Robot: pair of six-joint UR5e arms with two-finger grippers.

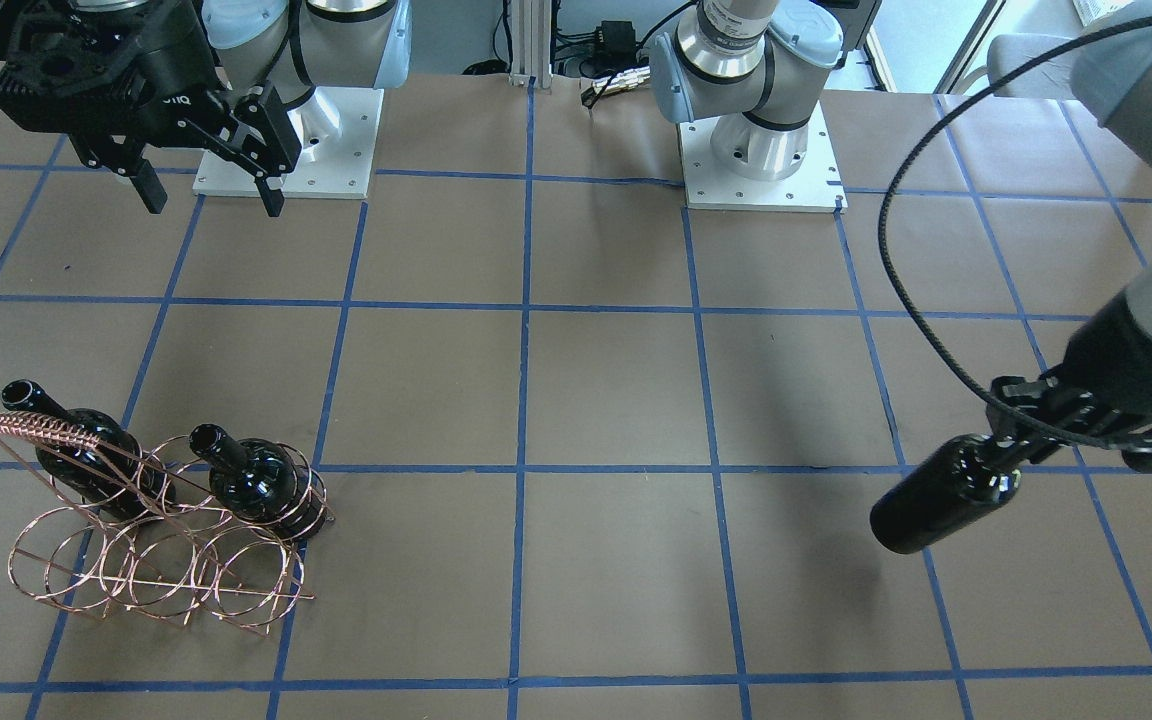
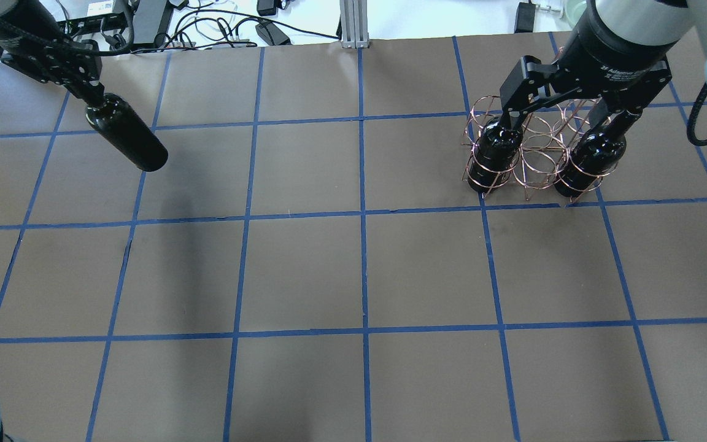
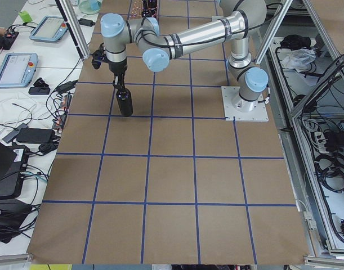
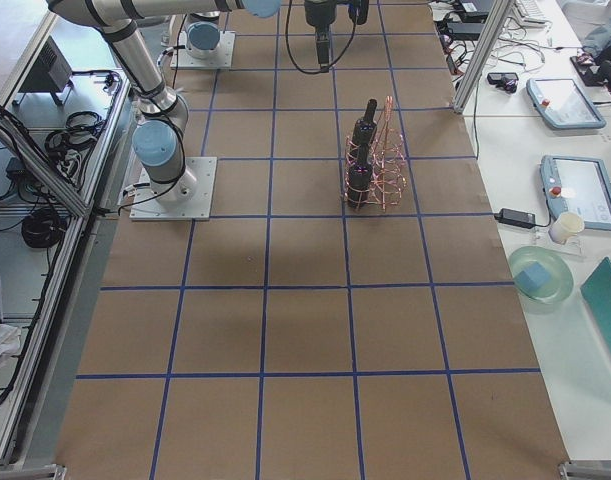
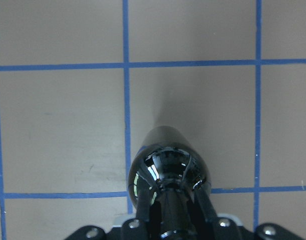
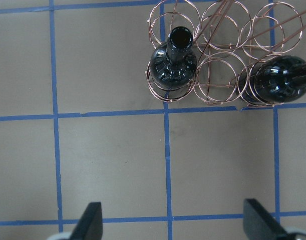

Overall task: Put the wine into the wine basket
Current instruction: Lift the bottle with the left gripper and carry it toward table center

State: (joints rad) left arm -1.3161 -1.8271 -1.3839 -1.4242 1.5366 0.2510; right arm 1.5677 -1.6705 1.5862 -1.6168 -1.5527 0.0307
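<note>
My left gripper (image 2: 88, 98) is shut on the neck of a black wine bottle (image 2: 127, 133) and holds it upright above the table at the far left. The bottle also shows in the front view (image 1: 944, 496) and the left wrist view (image 5: 169, 165). The copper wire wine basket (image 2: 537, 150) stands at the far right, with two black bottles in its outer rings (image 2: 496, 147) (image 2: 593, 158) and the middle ring empty. My right gripper (image 2: 565, 123) is open and empty, high above the basket; its fingertips (image 6: 92, 222) show wide apart.
The table is brown paper with a blue tape grid (image 2: 363, 215). The two arm bases (image 1: 761, 150) stand at the robot's edge. Cables and electronics (image 2: 206, 24) lie beyond the far edge.
</note>
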